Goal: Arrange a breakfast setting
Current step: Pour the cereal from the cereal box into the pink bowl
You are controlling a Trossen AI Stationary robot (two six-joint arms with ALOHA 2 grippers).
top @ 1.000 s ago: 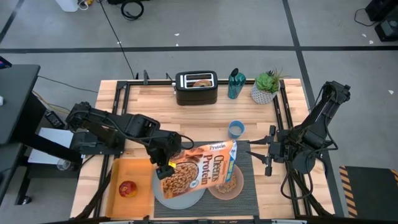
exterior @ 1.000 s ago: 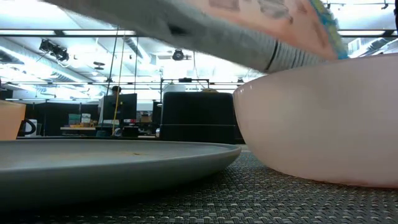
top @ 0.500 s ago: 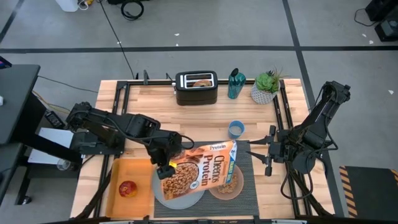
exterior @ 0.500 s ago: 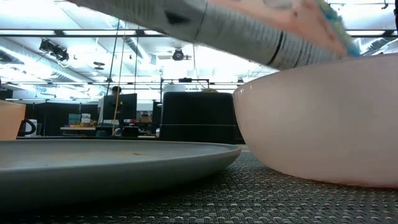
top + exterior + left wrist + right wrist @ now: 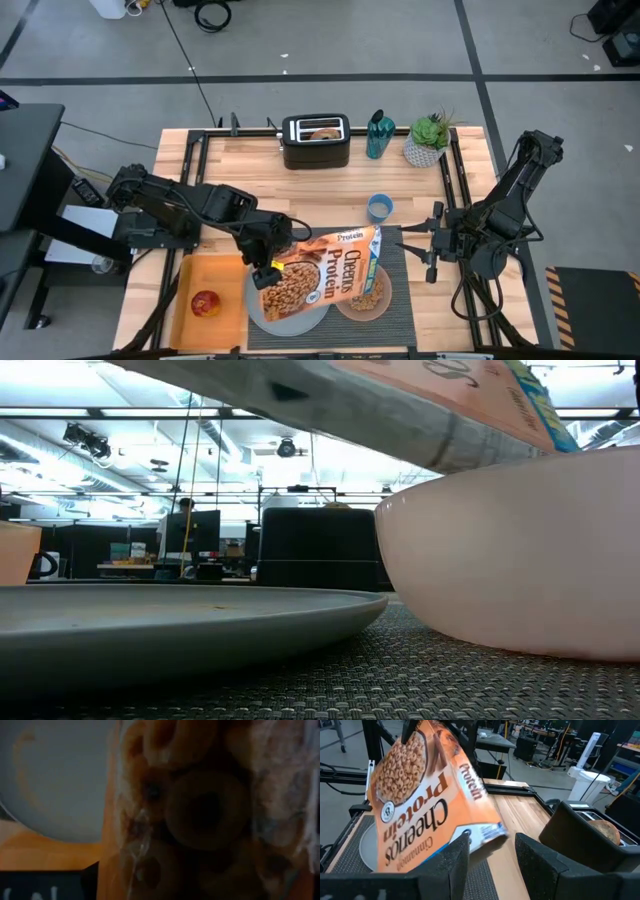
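My left gripper (image 5: 265, 262) is shut on an orange cereal box (image 5: 325, 268), held slanted over the translucent pink bowl (image 5: 375, 300), its open end toward the bowl. Tan cereal (image 5: 372, 292) lies in the bowl. The bowl and the pale grey plate (image 5: 290, 320) rest on the dark ribbed placemat (image 5: 402, 300). A red apple (image 5: 205, 303) lies on the orange tray. A bagel (image 5: 322, 131) sticks out of the black toaster. My right gripper (image 5: 428, 247) is open and empty at the placemat's right edge. No spoon shows. My left gripper holds the cereal box by its closed bottom end (image 5: 278, 275), coming from the table's left side. The box is lifted clear above the plate and tilted, its far end (image 5: 540, 420) lower, over the bowl's rim. The box hides the fingers in the wrist view (image 5: 210, 810).
The black toaster (image 5: 315, 142), a teal bottle (image 5: 376, 135) and a potted plant (image 5: 428, 140) stand along the far edge. A small blue cup (image 5: 379, 207) stands just beyond the placemat. The orange tray (image 5: 195, 280) lies left of the plate.
The cereal box in my left gripper has kept nearly the same tilt, its open end still at the pink bowl. My right arm has kept still.
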